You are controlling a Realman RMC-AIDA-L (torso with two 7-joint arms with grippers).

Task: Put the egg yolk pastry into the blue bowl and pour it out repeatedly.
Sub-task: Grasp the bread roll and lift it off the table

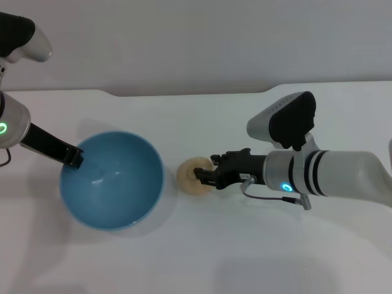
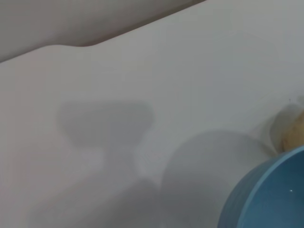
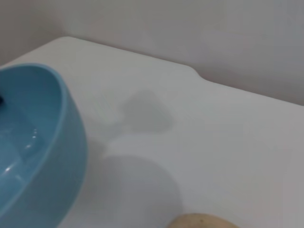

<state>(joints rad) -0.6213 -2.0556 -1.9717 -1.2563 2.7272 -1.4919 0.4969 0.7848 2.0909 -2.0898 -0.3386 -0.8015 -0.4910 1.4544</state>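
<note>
While the right gripper (image 1: 203, 178) reaches for one matte, round egg yolk pastry (image 1: 191, 177) on the white table (image 1: 245, 245), one glossy blue bowl (image 1: 112, 179) sits at its 9 o'clock. Clamped on the bowl's rim at 10 o'clock is the left gripper (image 1: 75, 157).

A plain white table (image 1: 257, 257) with a notched far edge carries everything, meeting a grey wall behind. On it stands the blue bowl (image 1: 112, 179), upright with its glossy inside showing and its rim slightly raised on the robot's left side. Just beside the bowl, toward the robot's right and not touching it, the egg yolk pastry (image 1: 190, 176) lies on the bare tabletop, a small pale tan round.
</note>
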